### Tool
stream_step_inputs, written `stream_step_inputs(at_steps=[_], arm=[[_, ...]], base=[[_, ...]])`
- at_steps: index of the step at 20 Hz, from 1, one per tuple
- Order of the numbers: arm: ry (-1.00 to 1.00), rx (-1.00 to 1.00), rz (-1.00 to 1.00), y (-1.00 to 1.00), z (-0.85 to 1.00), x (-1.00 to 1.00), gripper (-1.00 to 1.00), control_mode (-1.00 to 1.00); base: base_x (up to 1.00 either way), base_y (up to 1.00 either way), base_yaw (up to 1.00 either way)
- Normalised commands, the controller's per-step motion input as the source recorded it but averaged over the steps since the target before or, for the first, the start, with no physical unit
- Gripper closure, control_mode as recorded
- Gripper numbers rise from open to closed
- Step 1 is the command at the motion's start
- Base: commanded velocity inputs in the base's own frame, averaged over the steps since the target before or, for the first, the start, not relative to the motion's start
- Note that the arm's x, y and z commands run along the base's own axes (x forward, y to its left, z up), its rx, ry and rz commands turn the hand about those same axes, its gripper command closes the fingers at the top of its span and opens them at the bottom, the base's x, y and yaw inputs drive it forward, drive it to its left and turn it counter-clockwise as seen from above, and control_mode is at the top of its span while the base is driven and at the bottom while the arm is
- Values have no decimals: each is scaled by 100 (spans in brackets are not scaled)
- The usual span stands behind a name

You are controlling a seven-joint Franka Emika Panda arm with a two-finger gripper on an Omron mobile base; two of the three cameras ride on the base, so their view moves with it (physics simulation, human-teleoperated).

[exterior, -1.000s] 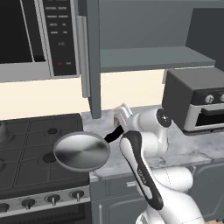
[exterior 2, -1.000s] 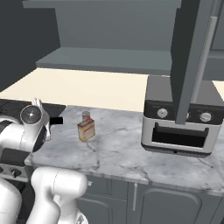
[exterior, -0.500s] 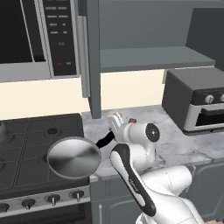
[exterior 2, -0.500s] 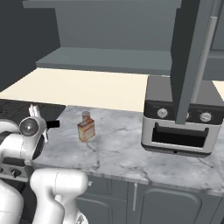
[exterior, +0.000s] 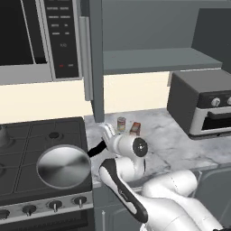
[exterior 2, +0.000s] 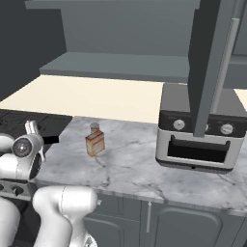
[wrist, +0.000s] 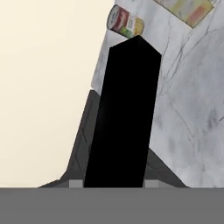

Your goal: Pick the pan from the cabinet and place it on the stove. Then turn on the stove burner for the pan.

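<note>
The shiny steel pan (exterior: 63, 166) hangs low over the front right grate of the black stove (exterior: 27, 135); I cannot tell if it touches the grate. Its straight black handle (exterior: 95, 150) points right and back into my gripper (exterior: 104, 140), which is shut partway along the handle. The hand view shows the handle (wrist: 124, 113) running away from the gripper (wrist: 113, 183) over the stove's edge (wrist: 83, 144). From the right base view, my gripper (exterior 2: 41, 140) is at the counter's left end. The pan hides the stove burner beneath it. The grey cabinet (exterior: 149, 58) stands open above.
A small tin can (exterior: 121, 124) and a box (exterior: 135, 128) stand on the marble counter (exterior: 171, 144) just behind the hand. A toaster oven (exterior: 203, 108) sits at the right, a microwave (exterior: 36, 36) above the stove. The stove's knobs (exterior: 54, 205) line its front strip.
The arm has swung left and down, carrying the pan from the stove's right edge to over the front right grate.
</note>
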Motion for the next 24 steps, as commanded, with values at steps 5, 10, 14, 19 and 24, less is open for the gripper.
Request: stream_step_inputs(at_steps=[5, 10, 14, 19, 24], arm=[[3, 0, -2, 25, -15, 24, 100, -100], [4, -1, -5, 18, -12, 24, 100, -100], [3, -4, -4, 18, -5, 16, 100, -100], [0, -5, -4, 15, -1, 8, 100, -100], [0, -9, -7, 14, 0, 1, 100, -100]], base=[[0, 0, 0], [0, 0, 0], [0, 0, 0], [0, 0, 0], [0, 0, 0]])
